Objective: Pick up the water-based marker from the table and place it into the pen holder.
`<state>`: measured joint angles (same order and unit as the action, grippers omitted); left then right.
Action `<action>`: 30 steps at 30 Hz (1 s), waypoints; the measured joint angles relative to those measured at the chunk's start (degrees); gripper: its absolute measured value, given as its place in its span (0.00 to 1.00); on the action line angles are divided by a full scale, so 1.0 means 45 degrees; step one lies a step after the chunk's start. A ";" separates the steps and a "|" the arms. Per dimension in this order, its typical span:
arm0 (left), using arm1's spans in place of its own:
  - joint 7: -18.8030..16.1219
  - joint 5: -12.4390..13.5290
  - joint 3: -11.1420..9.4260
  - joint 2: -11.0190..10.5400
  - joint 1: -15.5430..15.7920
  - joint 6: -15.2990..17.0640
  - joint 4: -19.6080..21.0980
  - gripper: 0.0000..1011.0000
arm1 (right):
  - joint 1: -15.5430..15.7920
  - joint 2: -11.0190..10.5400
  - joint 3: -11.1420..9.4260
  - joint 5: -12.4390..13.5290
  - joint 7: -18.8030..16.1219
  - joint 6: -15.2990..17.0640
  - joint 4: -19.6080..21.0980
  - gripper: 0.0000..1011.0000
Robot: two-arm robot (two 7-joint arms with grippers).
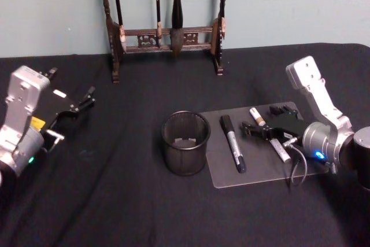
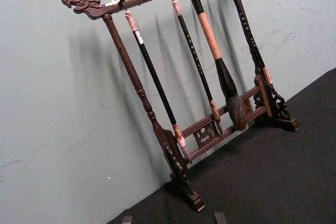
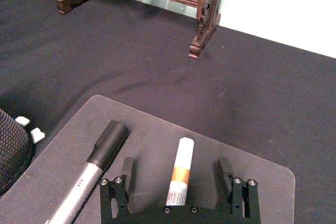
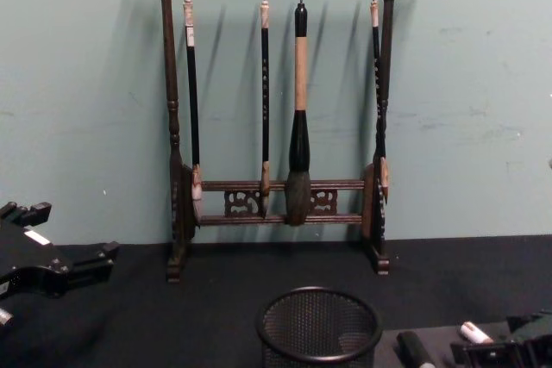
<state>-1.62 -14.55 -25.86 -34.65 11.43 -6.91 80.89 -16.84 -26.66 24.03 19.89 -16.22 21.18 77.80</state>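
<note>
Here, locate the right tool (image 3: 176,165) low over the grey mat (image 1: 231,174) toward the right edge of the worktop (image 1: 115,201). Note its jaws spread wide, one on each side of the white marker with an orange band (image 1: 256,116), apart from the barrel on both sides and gripping nothing. Find a black-capped silver marker (image 1: 233,143) on the same mat, just beside the tool on the side toward the pen holder (image 1: 185,143). Locate the pen holder, a black wire-mesh cup, upright near the middle of the worktop, just beside the mat's left border. Find the left tool (image 1: 87,101) raised near the left edge, fingers parted, empty. Note the wooden brush rack (image 1: 167,36) at the far edge, with four brushes hanging.
</note>
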 joint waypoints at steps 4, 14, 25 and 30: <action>0.0000 0.0000 -0.0001 0.0000 0.0000 0.0000 0.0000 0.99 | 0.0077 0.0054 -0.0098 -0.0068 -0.0078 0.0035 -0.0011 0.99; 0.0001 0.0000 -0.0001 0.0000 0.0000 0.0000 0.0000 0.99 | 0.0336 0.0149 -0.0364 -0.0246 -0.0255 0.0144 0.0050 0.99; 0.0000 0.0000 -0.0001 0.0000 0.0000 0.0000 0.0001 0.99 | 0.0502 0.0296 -0.0612 -0.0498 -0.0423 0.0158 0.0102 0.99; 0.0000 0.0000 -0.0001 0.0000 0.0000 0.0000 0.0001 0.99 | 0.0546 0.0373 -0.0729 -0.0645 -0.0483 0.0175 0.0119 0.99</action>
<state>-1.62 -14.55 -25.86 -34.65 11.43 -6.91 80.90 -14.38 -24.98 20.75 16.99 -18.40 21.97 78.33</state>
